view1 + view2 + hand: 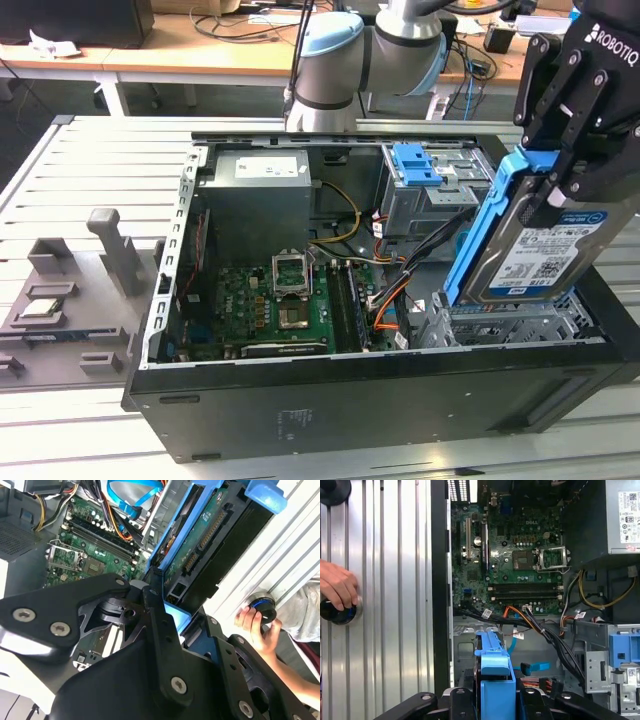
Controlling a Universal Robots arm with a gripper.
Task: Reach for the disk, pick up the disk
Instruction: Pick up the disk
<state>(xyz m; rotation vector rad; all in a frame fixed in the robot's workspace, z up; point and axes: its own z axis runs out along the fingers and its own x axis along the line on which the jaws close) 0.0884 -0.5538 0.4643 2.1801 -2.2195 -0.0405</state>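
The disk is a silver hard drive with a white-and-blue label in a blue plastic frame. It hangs tilted on edge above the drive cage at the exterior view's right end of the open computer case. My black gripper is shut on the frame's upper end. In the second wrist view the disk shows its green circuit-board side, running away from the gripper. In the first wrist view the blue frame of the disk stands up between my fingers.
The open case holds a green motherboard, a power supply, cables and a blue latch. Grey fixtures lie at the exterior view's left. A person's hand rests on a black knob on the slatted table.
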